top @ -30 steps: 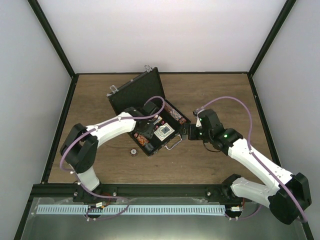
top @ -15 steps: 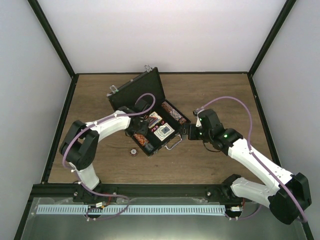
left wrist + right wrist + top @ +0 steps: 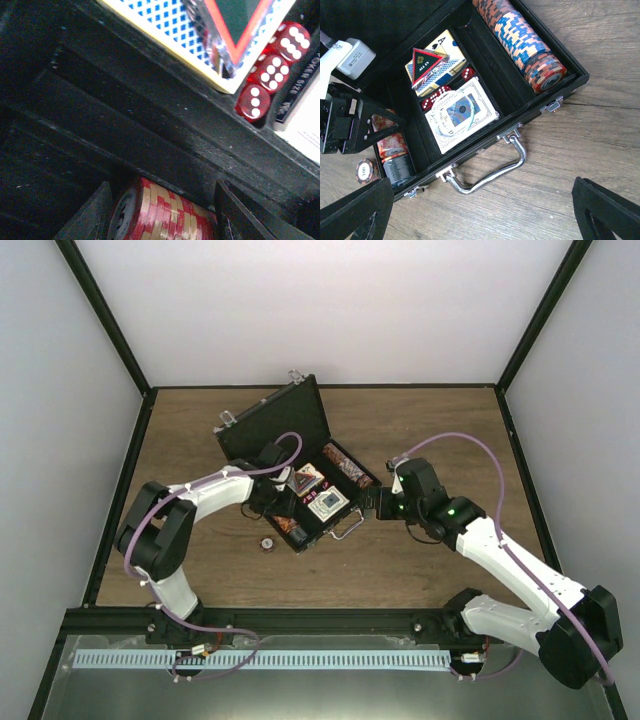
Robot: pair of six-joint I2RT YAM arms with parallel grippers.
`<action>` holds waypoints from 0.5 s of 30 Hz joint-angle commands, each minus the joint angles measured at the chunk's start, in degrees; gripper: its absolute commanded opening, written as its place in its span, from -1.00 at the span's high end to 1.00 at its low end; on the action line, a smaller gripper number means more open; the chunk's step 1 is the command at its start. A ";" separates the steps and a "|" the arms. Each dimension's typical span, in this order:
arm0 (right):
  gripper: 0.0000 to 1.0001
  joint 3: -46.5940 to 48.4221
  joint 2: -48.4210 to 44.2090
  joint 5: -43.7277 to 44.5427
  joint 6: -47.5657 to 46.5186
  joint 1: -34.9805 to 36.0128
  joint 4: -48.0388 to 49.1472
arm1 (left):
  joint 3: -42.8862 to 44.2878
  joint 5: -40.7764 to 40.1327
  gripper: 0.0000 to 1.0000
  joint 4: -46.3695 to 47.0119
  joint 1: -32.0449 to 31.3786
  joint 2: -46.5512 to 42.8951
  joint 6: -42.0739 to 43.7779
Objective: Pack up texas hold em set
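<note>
The black case (image 3: pixel 268 427) lies open at mid-table, lid raised at the back left. My left gripper (image 3: pixel 280 500) reaches into its left trough and is shut lengthwise on a red-gold chip stack (image 3: pixel 165 215), one finger (image 3: pixel 87 217) at each end. The stack also shows in the right wrist view (image 3: pixel 390 141). Inside the case lie two card decks (image 3: pixel 460 112), the red-black triangle (image 3: pixel 426 62), red dice (image 3: pixel 272 65) and a blue-orange chip row (image 3: pixel 520 42). My right gripper (image 3: pixel 372 505) is open and empty, hovering over the table beside the silver handle (image 3: pixel 490 175).
A single loose chip (image 3: pixel 267 542) lies on the wooden table just in front of the case's left corner; it also shows in the right wrist view (image 3: pixel 365 170). Dark chips (image 3: pixel 397 171) sit in the near end of the left trough. Black frame posts edge the table.
My left gripper has moved down to the chip stack in the left trough. The right arm has not moved.
</note>
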 commanded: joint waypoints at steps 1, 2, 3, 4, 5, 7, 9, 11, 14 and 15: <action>-1.00 0.81 -0.20 -0.06 -0.02 -0.37 1.24 | -1.79 6.31 -0.15 -0.04 -0.24 0.02 2.49; -1.00 0.86 -0.17 -0.06 0.06 -0.36 1.32 | -1.96 6.85 -0.15 0.04 -0.23 -0.09 2.43; -0.99 0.85 -0.16 -0.12 0.14 -0.37 1.41 | -2.19 7.46 -0.15 0.15 -0.24 -0.28 2.36; -1.00 0.81 -0.16 -0.20 0.19 -0.38 1.48 | -2.40 8.11 -0.15 0.28 -0.29 -0.35 2.13; -1.00 0.72 -0.08 -0.35 0.31 -0.42 1.63 | -2.59 8.73 -0.14 0.47 -0.37 -0.44 1.95; -1.00 0.82 0.01 -0.51 0.47 -0.39 1.84 | -2.89 9.92 -0.14 0.47 -0.54 -0.28 1.56; -1.00 0.85 0.10 -0.67 0.46 -0.39 1.84 | -3.27 11.16 -0.14 0.51 -0.87 -0.15 1.33; -1.00 1.01 0.06 -0.60 0.38 -0.43 1.67 | -3.73 12.15 -0.14 0.44 -1.15 -0.07 0.90; -1.00 1.11 0.03 -0.27 0.20 -0.38 1.45 | -4.12 11.53 -0.15 0.14 -1.38 -0.33 0.50; -1.00 1.12 -0.02 -0.17 0.19 -0.37 1.38 | -4.13 10.46 -0.16 -0.22 -1.39 -0.62 0.40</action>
